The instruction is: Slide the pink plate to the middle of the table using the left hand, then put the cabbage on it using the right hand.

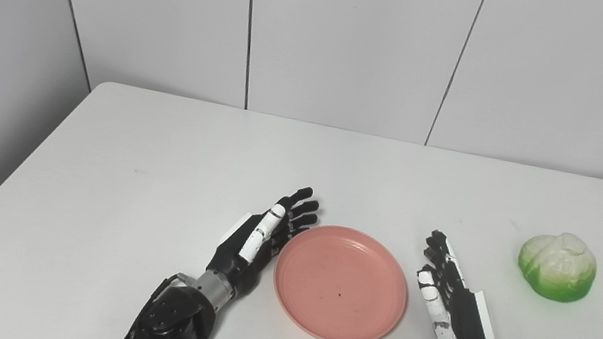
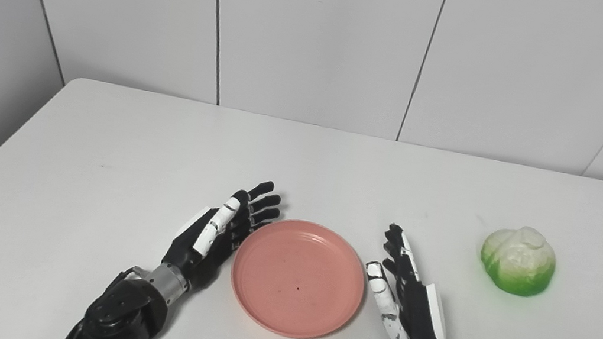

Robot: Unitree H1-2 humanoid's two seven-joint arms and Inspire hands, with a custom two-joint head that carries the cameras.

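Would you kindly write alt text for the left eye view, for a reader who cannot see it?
An empty pink plate sits on a white table between two open black robot hands, the left hand beside its left rim, the right hand just right of it. A green and white cabbage lies farther right, untouched.

Two head cameras, side by side, look down and forward over a white table.

Both views sit above the table's [image 1: 159, 160] near edge and face its far edge and the panelled wall [image 2: 320, 41] behind. They share almost the whole scene: the tabletop, both far corners and the wall. The left eye view shows more of the side wall past the left edge; the right eye view shows more past the right edge.
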